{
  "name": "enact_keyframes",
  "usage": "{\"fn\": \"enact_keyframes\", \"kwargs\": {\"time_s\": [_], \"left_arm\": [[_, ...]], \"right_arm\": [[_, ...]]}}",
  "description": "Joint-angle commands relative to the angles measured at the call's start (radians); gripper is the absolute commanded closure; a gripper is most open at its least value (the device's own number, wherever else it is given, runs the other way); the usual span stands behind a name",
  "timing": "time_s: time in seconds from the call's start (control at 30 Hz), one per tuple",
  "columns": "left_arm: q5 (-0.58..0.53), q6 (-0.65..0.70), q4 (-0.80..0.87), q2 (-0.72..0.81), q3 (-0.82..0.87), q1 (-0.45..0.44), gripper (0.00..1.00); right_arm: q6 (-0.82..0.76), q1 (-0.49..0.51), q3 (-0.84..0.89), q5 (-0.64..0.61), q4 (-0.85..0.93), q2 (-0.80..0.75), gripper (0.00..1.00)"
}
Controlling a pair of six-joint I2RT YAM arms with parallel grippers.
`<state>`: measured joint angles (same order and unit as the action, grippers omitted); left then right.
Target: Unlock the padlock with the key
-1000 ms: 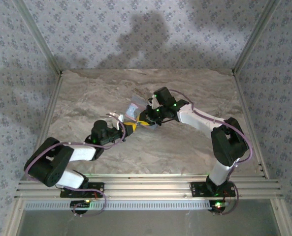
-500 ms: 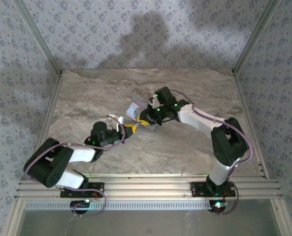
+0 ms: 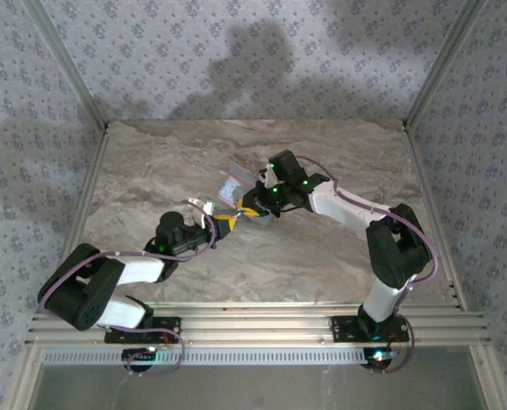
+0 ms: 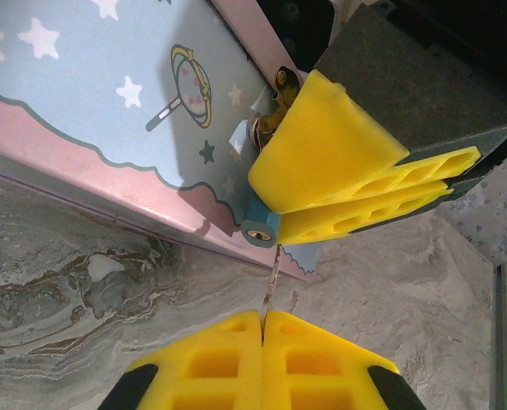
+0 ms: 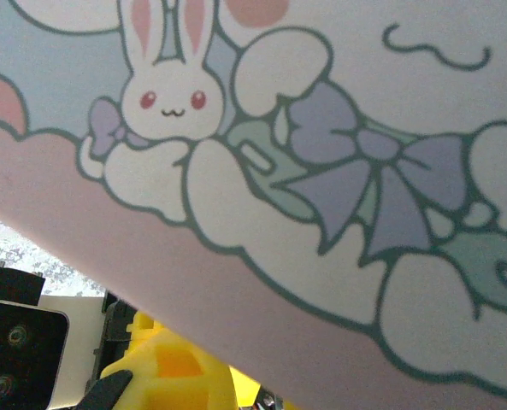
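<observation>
Nearest the arms' bases, the left gripper (image 4: 262,318) has its yellow foam-padded fingers (image 4: 210,363) pressed flat together. They pinch the thin silver metal key (image 4: 271,278), whose blade stands up out of the seam between them. The blade's tip reaches the lower edge of the tiny teal-blue padlock (image 4: 258,229); from here I cannot tell whether it sits in the keyway.

The padlock hangs well above the grey marbled table (image 4: 82,282), close against the edge of the tin. It is clamped between the narrow yellow fingers (image 4: 321,154) of the right gripper (image 4: 279,205), and only a small teal corner peeks out beneath them. From overhead, the two grippers (image 3: 223,224) (image 3: 251,209) meet nose to nose near the middle of the table.

Just behind them lies the pale blue rectangular tin (image 3: 233,190), its lid printed with white stars, a pink wavy border and a cartoon bunny (image 5: 163,81).
</observation>
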<state>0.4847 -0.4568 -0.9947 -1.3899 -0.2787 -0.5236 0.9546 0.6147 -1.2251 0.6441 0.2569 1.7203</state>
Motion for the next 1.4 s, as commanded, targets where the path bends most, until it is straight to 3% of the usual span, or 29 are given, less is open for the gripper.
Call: {"fn": "enact_keyframes", "kwargs": {"time_s": [0.0, 1.37], "left_arm": [[-0.003, 0.009, -0.015, -0.014, -0.022, 0.006, 1.00], [0.018, -0.014, -0.063, -0.026, -0.030, 0.020, 1.00]], "right_arm": [[0.008, -0.002, -0.001, 0.025, -0.036, -0.021, 1.00], [0.007, 0.008, -0.011, 0.026, -0.038, 0.001, 1.00]]}}
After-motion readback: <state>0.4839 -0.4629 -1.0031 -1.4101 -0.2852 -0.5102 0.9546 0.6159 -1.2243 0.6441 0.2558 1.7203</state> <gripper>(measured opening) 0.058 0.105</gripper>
